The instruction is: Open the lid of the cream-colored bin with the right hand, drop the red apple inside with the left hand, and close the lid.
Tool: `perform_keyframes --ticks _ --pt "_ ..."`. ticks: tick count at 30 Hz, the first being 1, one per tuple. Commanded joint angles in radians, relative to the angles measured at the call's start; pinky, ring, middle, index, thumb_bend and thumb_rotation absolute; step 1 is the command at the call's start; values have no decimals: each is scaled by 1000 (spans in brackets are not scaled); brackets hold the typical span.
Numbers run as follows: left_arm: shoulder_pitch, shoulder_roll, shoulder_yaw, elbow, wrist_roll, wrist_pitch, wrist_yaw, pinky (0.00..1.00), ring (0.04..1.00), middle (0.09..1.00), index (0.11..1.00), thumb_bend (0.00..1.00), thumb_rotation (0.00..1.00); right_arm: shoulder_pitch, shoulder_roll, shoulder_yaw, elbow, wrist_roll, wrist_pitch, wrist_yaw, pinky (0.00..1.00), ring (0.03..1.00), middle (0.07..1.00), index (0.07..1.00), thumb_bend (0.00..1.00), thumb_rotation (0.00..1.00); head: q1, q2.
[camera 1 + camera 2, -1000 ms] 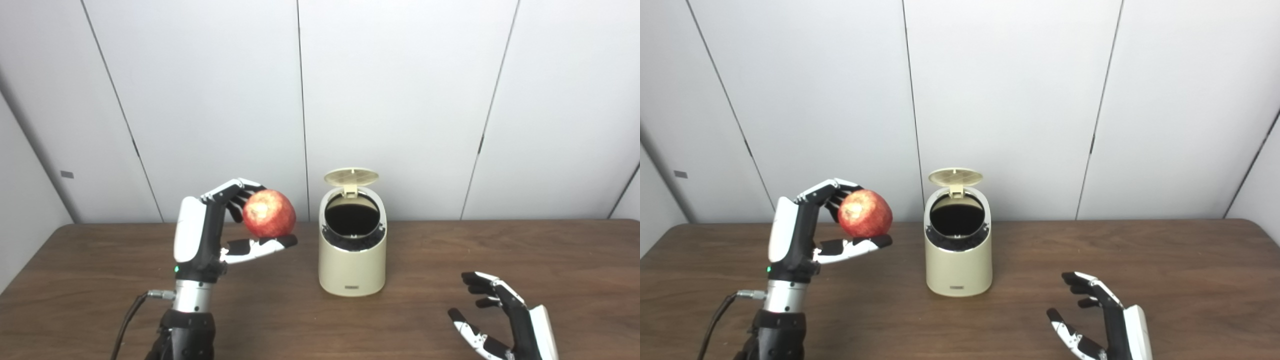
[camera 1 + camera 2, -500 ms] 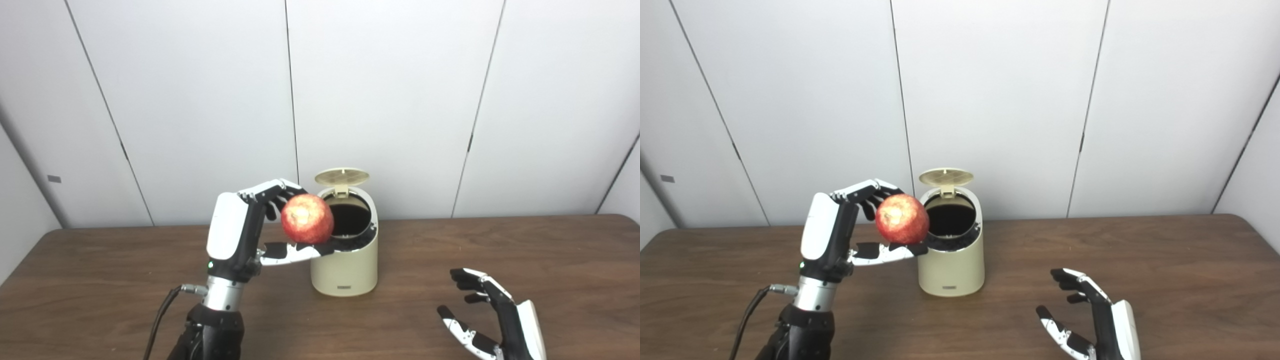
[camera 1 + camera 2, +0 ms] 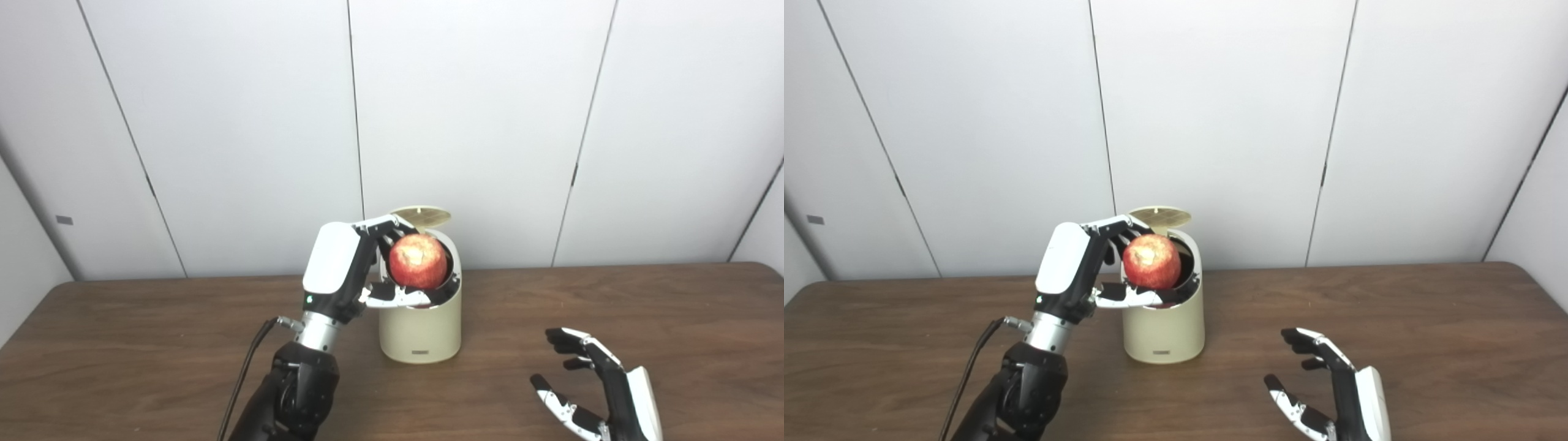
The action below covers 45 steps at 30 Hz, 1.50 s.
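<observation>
A robot's left hand [image 3: 349, 269] holds the apple [image 3: 418, 261] over the mouth of the bin [image 3: 420, 331], fingers curled behind the fruit and thumb under it, the grip not yet released. The lid [image 3: 422, 215] stands tipped up at the back of the bin, so the first step of the task looks done. The drop is the step in hand: the apple sits level with the rim, in front of the dark opening, and appears lined up to fall inside once the fingers part. Closing the lid is left to do.

The right hand [image 3: 597, 392] waits low at the near edge of the table [image 3: 612, 306], well apart from the bin, fingers spread and holding nothing. It seems free to reach back for the lid after the apple goes in.

The bin stands alone near the middle of a dark, wood-grained table. A black cable [image 3: 245, 373] runs along the left forearm. Behind the table, plain white wall panels [image 3: 478, 110] split by thin dark seams fill the background, with a small grey tag [image 3: 64, 220] on the far left panel.
</observation>
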Motion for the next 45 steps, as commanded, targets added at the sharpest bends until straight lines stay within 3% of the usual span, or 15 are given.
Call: perform_keyframes --ticks 1,9,18,21,35,40,41,42,45 --pt "-65 -2 3 14 7 18 22 247 372 470 541 495 0 -8 19 10 9 -4 -13 -22 578 682 693 691 244 36 0 0" --pt "-117 -11 -5 123 -15 63 28 256 375 465 540 496 0 -4 25 11 4 -3 -4 -19 591 689 697 693 245 47 -4 -2" --pt "-147 2 -29 199 -2 50 86 248 367 463 537 496 0 -2 27 13 -8 -1 12 -14 587 687 698 694 241 64 -6 -3" --pt "-147 4 -36 203 -3 56 95 249 371 460 526 498 0 -2 25 15 -7 -1 4 -18 582 684 696 692 243 51 -8 -1" --pt "-132 20 -50 164 -66 39 13 318 390 456 517 521 0 -5 24 20 -1 0 -1 -23 583 684 694 689 241 86 -9 2" --pt "-131 27 -59 163 -52 29 18 327 401 468 486 520 73 -6 25 22 -8 -6 6 -22 578 682 695 689 241 71 -7 3" --pt "-131 28 -60 162 -49 30 19 329 404 473 494 802 151 -5 25 21 -9 -7 8 -22 576 681 695 688 241 70 -7 2" --pt "-131 29 -61 161 -50 29 19 330 406 475 498 897 179 -5 25 21 -10 -7 10 -22 575 680 694 688 241 70 -7 2" --pt "-129 31 -62 154 -53 32 13 324 410 491 524 991 209 -6 24 21 -8 -2 6 -21 573 678 692 688 242 70 -7 3"
